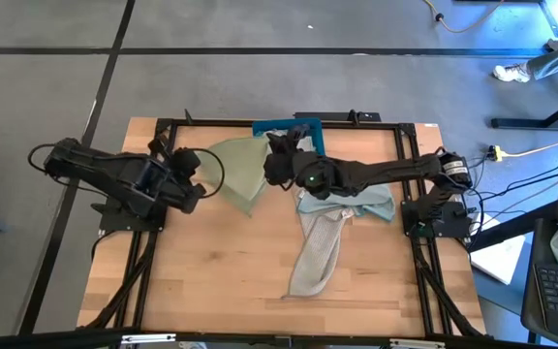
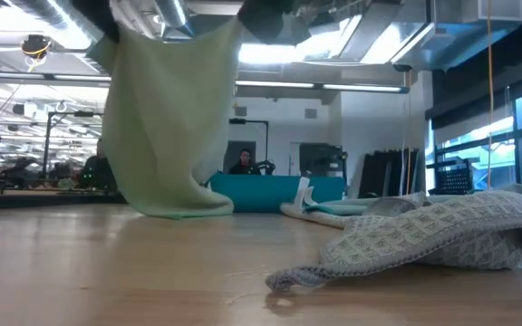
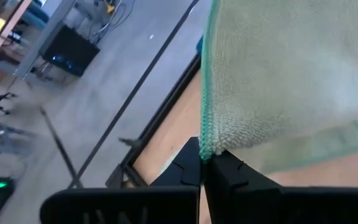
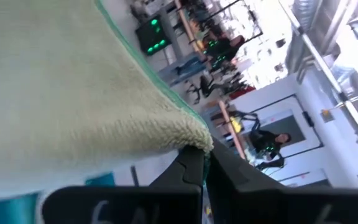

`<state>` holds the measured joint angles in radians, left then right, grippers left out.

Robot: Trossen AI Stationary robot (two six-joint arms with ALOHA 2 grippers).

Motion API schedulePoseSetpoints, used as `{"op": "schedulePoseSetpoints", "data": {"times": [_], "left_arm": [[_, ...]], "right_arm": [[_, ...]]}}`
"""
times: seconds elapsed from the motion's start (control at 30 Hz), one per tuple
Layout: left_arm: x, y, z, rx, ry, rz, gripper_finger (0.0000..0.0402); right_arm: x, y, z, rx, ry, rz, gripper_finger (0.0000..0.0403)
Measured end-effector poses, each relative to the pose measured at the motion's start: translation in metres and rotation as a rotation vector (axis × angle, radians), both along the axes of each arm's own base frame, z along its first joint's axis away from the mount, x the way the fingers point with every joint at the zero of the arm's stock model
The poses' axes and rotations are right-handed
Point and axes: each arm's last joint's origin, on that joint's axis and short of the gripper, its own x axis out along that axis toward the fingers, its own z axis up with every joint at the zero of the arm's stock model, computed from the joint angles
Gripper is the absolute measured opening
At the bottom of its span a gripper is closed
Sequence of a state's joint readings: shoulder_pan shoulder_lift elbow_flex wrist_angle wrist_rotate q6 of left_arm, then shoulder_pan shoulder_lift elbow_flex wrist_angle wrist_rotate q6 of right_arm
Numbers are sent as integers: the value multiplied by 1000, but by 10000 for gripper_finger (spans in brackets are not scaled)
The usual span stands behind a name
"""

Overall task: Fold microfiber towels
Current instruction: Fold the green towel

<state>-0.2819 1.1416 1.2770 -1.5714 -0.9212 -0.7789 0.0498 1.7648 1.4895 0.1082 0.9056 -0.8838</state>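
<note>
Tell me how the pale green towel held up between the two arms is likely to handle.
Likely floppy: the green towel sags between the left pincer and right pincer, its lower edge bunching on the table. Probably light, since two corner pinches carry it. Its fuzzy weave looks grippy, not slippery.

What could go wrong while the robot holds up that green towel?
Both hands, left hand and right hand, pinch only tiny corners of the pale green towel, so one corner could slip free. Its bottom edge drags on the table and might bunch up or snag the grey towel nearby.
</note>
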Motion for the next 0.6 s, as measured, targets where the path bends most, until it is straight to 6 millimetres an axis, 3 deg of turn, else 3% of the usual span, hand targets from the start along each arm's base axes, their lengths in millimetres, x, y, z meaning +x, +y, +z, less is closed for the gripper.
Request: {"op": "schedulePoseSetpoints", "data": {"times": [0.37,0.6], "left_arm": [[-6,-5,44,-71,-89,-107,0],[-14,-11,68,-206,-139,-213,0]], "right_arm": [[-23,-2,36,-58,-43,-42,6],[-33,-5,36,-73,51,-85,6]]}}
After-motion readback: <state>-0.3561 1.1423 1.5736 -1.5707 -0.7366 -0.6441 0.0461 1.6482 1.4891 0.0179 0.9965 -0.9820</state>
